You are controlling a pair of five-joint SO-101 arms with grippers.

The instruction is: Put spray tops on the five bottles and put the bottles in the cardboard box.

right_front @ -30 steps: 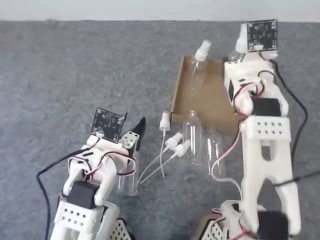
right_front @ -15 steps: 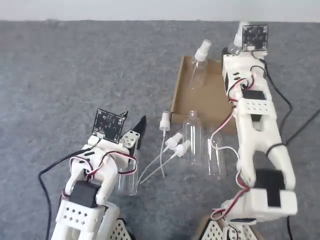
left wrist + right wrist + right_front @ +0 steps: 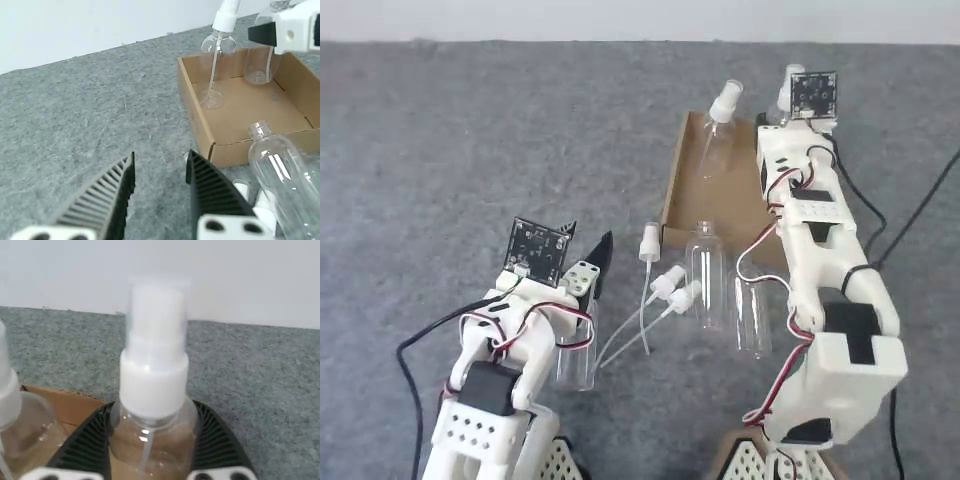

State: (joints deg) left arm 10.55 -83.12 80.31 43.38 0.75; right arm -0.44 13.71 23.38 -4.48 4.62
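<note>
Nearest us, on the left, the left tool (image 3: 161, 167) stands wide over the tabletop (image 3: 440, 150), with nothing between its jaws. Just right of that arm we see a bare bottle (image 3: 575, 362) lying on its side, partly hidden by the arm. Farther right, three tops (image 3: 670, 282) lie loose on the tabletop, their thin tubes trailing toward the near left. Right of the tops, two topless bottles (image 3: 705, 275) lie side by side with their necks pointing far, and the left one's neck is at the near wall of the box (image 3: 672, 180). Inside the box, toward its far left, we find a capped bottle (image 3: 718, 140) with its white top rising past the far wall. At the far right corner, the right tool (image 3: 152, 407) is closed around the shoulders of a held bottle (image 3: 152, 385), which also wears a white top. In the left wrist view, its base sits down inside the box.
</note>
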